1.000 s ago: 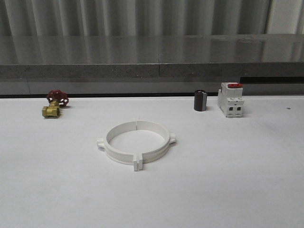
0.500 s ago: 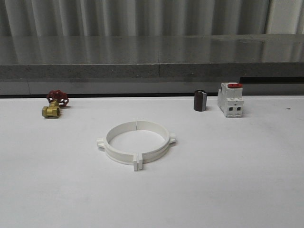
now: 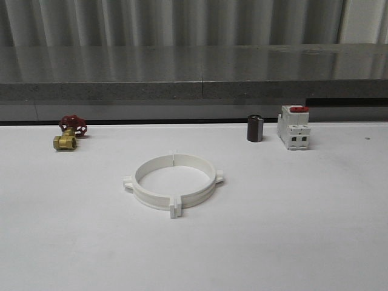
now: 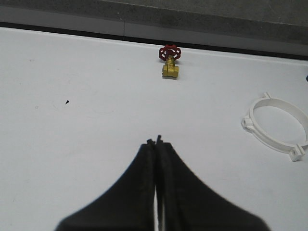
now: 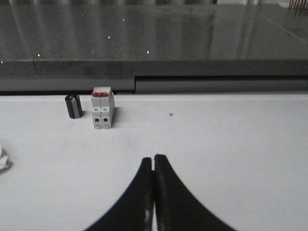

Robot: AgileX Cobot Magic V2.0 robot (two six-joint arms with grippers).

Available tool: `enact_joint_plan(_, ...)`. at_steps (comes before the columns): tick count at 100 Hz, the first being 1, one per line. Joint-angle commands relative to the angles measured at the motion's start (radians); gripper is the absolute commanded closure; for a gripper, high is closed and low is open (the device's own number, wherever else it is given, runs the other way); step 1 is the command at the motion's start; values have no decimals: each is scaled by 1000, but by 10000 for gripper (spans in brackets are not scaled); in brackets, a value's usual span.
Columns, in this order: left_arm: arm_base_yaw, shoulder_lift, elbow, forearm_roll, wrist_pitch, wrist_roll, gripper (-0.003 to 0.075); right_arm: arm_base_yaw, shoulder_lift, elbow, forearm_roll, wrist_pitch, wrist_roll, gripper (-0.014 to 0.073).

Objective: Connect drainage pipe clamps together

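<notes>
The two white drainage pipe clamps (image 3: 174, 182) lie on the white table as one closed ring, their end tabs meeting at the near side and the far side. The left wrist view catches the same ring of clamps (image 4: 279, 126) off to one side. My left gripper (image 4: 156, 141) hangs over bare table well away from the ring, shut with nothing between its black fingers. My right gripper (image 5: 153, 157) is also shut and empty, over bare table short of the breaker. A white edge of a clamp (image 5: 3, 159) peeks in at the border of the right wrist view.
A brass valve with a red handwheel (image 3: 71, 133) sits at the back left. A dark cylinder (image 3: 255, 128) and a white breaker with a red switch (image 3: 294, 127) stand at the back right. A grey ledge (image 3: 194, 91) runs along the table's far edge.
The clamp ring sits in the same place in the front view as a second ago; nothing else on the table has moved either.
</notes>
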Motion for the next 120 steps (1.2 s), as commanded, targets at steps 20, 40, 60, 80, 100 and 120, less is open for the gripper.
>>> enact_joint_plan(20, 0, 11, -27, 8, -75, -1, 740, -101, 4, 156, 184, -400, -212, 660)
enact_joint_plan(40, 0, 11, -27, 8, -75, -1, 740, -140, -80, 229, 241, -410, -240, 660)
enact_joint_plan(60, 0, 13, -27, 8, -75, -1, 740, -149, -97, 230, 265, -378, -273, 660)
enact_joint_plan(80, 0, 13, -27, 8, -75, -1, 740, -144, -96, 229, 265, -362, -273, 660)
enact_joint_plan(100, 0, 13, -27, 8, -75, -1, 740, -144, -96, 229, 265, -362, -273, 660)
enact_joint_plan(120, 0, 13, -27, 8, -75, -1, 740, -144, -96, 229, 265, -362, -273, 660)
